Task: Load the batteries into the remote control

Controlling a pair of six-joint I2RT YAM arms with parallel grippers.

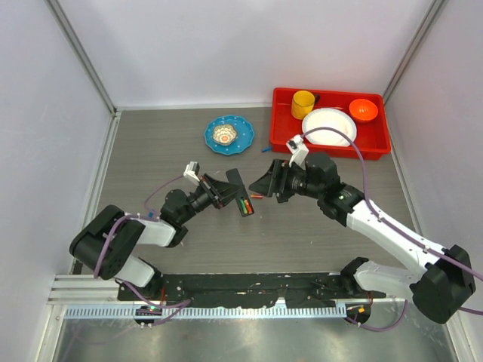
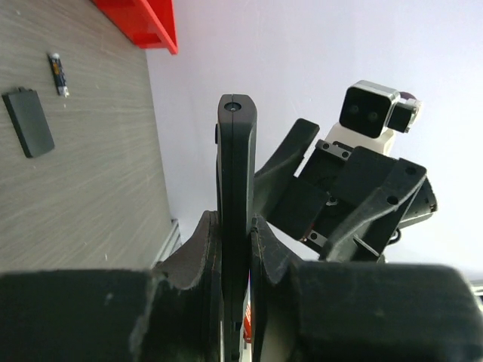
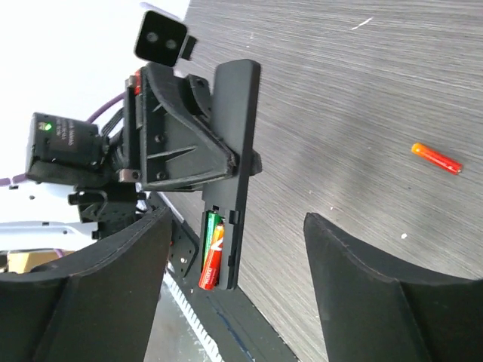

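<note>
My left gripper [image 1: 226, 192] is shut on the remote control [image 1: 240, 192], a slim black bar held edge-up above the table; in the left wrist view the remote [image 2: 235, 173] stands between the fingers [image 2: 196, 241]. Its open compartment holds batteries [image 3: 213, 251], orange-red and green, seen in the right wrist view below the remote's body [image 3: 235, 113]. My right gripper [image 1: 260, 183] is open and empty, facing the remote from the right. A loose battery [image 3: 436, 158] lies on the table, also seen from above [image 1: 256, 196]. A small flat black cover [image 2: 28, 122] lies on the table.
A red tray [image 1: 330, 92] at the back right holds a yellow cup [image 1: 303, 104], a white plate [image 1: 328, 124] and an orange bowl [image 1: 363, 109]. A blue plate [image 1: 211, 139] sits at the back centre. A small dark cylinder [image 2: 58, 74] lies near the cover.
</note>
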